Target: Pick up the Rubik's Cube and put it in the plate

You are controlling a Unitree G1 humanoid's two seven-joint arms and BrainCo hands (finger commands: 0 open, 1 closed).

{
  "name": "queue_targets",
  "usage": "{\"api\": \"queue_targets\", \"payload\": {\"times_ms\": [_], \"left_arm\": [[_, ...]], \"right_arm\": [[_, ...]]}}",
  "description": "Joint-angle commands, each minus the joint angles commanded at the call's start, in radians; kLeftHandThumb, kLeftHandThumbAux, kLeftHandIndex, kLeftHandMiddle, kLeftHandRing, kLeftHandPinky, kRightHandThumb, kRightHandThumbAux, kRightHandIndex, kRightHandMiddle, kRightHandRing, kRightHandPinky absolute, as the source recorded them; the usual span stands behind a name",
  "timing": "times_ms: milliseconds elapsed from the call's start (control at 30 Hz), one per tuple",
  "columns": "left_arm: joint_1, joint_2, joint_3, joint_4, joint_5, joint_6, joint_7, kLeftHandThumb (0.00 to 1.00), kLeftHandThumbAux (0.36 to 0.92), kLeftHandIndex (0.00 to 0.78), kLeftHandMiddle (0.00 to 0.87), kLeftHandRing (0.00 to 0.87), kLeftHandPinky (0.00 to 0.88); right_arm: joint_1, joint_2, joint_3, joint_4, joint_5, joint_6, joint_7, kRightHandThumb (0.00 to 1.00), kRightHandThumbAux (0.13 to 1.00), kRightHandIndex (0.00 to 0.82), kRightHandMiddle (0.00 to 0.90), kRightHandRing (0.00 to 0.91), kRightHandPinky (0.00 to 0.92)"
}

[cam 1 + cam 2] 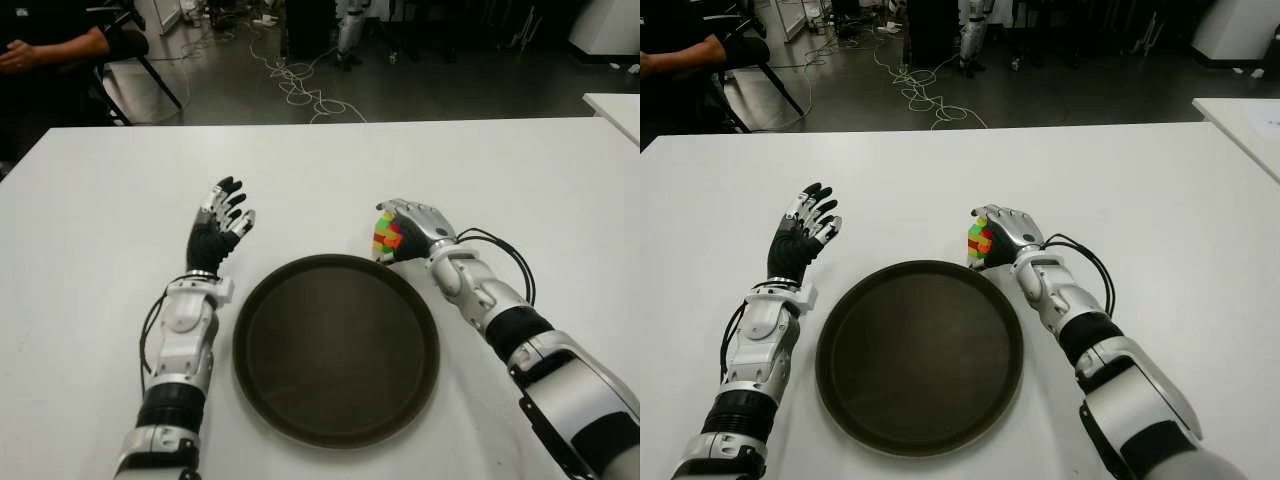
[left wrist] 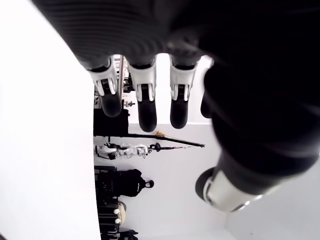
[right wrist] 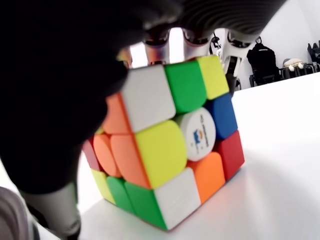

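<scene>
Right hand (image 1: 415, 228) open around the Rubik's Cube (image 1: 386, 236), just beyond the plate (image 1: 335, 345) rim. Left hand (image 1: 222, 222) open, holding nothing, left of the plate.

A white table (image 1: 100, 210) carries everything here. A round dark plate (image 1: 262, 300) lies flat on it, between the two forearms and nearer the robot than both hands. The Rubik's Cube (image 1: 385, 236) sits on the tabletop just past the plate's far rim, on the inner side of the right hand (image 1: 418, 228), whose fingers are still open around it; the right wrist view shows its lower corner down on the white surface. The left hand (image 1: 218, 226), fingers spread, shows above the table beside the plate's left edge.
</scene>
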Motion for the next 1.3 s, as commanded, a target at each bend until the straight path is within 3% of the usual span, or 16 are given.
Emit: {"api": "queue_targets", "payload": {"times_ms": [500, 867, 1033, 1133, 1167, 1200, 1300], "left_arm": [[-0.001, 0.000, 0.005, 0.004, -0.012, 0.000, -0.008, 0.000, 0.809, 0.106, 0.142, 0.115, 0.092], [-0.001, -0.003, 0.006, -0.002, -0.010, 0.009, 0.004, 0.000, 0.820, 0.113, 0.143, 0.114, 0.078], [0.000, -0.003, 0.006, -0.005, -0.011, 0.012, 0.003, 0.000, 0.821, 0.108, 0.144, 0.118, 0.085], [0.001, -0.004, 0.005, -0.007, -0.013, 0.010, -0.001, 0.000, 0.823, 0.109, 0.147, 0.117, 0.083], [0.002, -0.004, 0.005, -0.009, -0.014, 0.009, -0.002, 0.000, 0.825, 0.107, 0.147, 0.116, 0.087], [0.002, -0.004, 0.005, -0.009, -0.014, 0.007, -0.002, 0.000, 0.827, 0.106, 0.147, 0.116, 0.089], [0.003, -0.004, 0.004, -0.010, -0.011, 0.007, 0.000, 0.000, 0.820, 0.108, 0.148, 0.117, 0.080]], "right_arm": [[-0.012, 0.010, -0.011, 0.054, 0.024, -0.034, -0.009, 0.000, 0.763, 0.224, 0.231, 0.249, 0.245], [-0.019, 0.013, -0.013, 0.070, 0.030, -0.041, -0.018, 0.000, 0.759, 0.204, 0.222, 0.241, 0.240], [-0.018, 0.008, -0.008, 0.075, 0.022, -0.066, -0.057, 0.000, 0.806, 0.201, 0.230, 0.254, 0.275], [-0.015, 0.003, -0.006, 0.073, 0.015, -0.083, -0.095, 0.015, 0.886, 0.198, 0.236, 0.269, 0.316], [-0.013, 0.002, -0.007, 0.070, 0.015, -0.086, -0.107, 0.256, 0.836, 0.269, 0.285, 0.314, 0.371], [-0.012, 0.002, -0.009, 0.068, 0.016, -0.091, -0.117, 0.412, 0.803, 0.315, 0.316, 0.343, 0.406], [-0.009, 0.004, -0.016, 0.064, 0.025, -0.106, -0.131, 0.603, 0.761, 0.375, 0.411, 0.418, 0.510]]}}
